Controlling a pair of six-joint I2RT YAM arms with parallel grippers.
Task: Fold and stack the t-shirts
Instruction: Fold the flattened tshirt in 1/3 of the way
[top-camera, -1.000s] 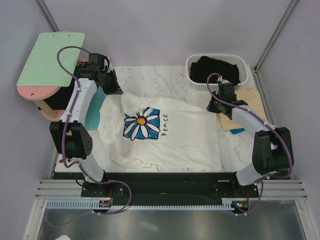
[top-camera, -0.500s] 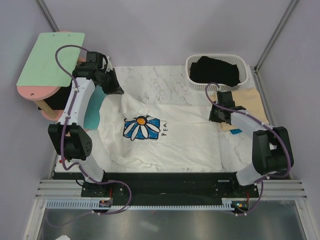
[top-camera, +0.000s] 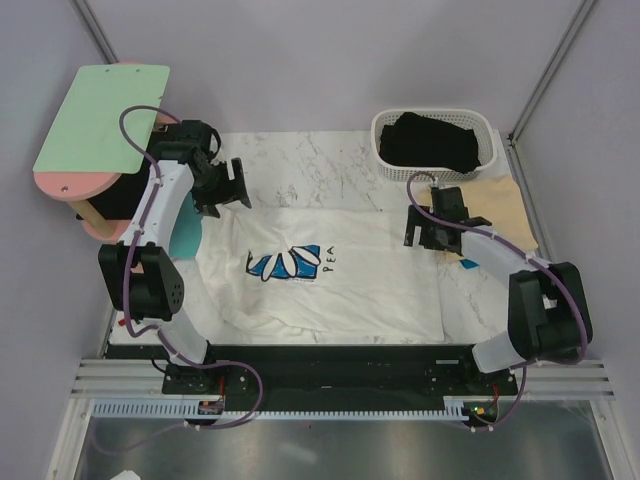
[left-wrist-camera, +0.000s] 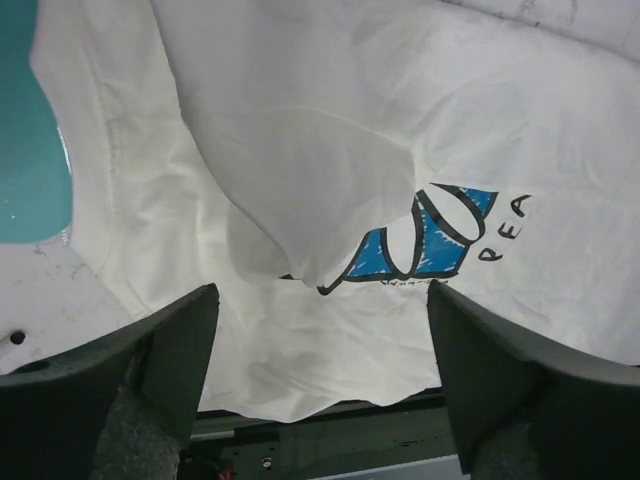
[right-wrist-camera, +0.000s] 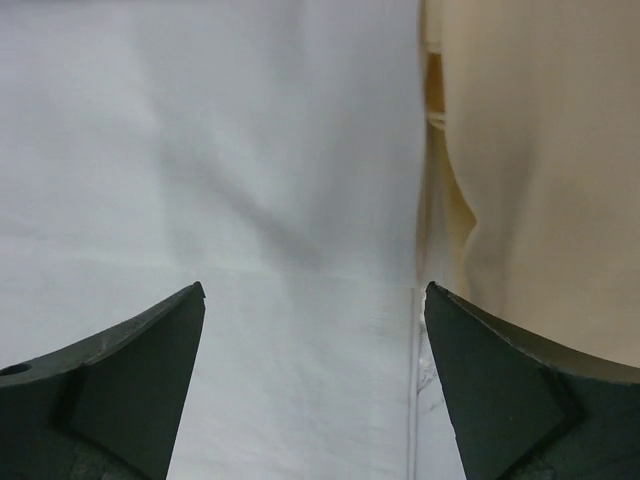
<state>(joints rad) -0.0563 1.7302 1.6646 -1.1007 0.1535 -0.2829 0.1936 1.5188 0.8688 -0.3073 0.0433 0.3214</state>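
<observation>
Since a second ago the white t-shirt (top-camera: 345, 290) has had its far edge brought over towards the arms, so the fold now hides the upper half of the daisy print (top-camera: 290, 263).

From the top camera, the left gripper (top-camera: 224, 188) hangs spread wide just beyond the shirt's far left corner. The right gripper (top-camera: 419, 231), also spread, sits at the far right corner, with the tan t-shirt (top-camera: 503, 203) just outside it. The black t-shirt (top-camera: 435, 140) lies in the basket (top-camera: 384, 124) beyond it.

At the left wrist, the loose fold lies below and between the wide jaws, holding nothing.

At the right wrist, flat white cloth is below, with the tan shirt to the right.

The cotton looks light, limp and prone to wrinkling. I would pinch it at corners or along the folded edge.
</observation>
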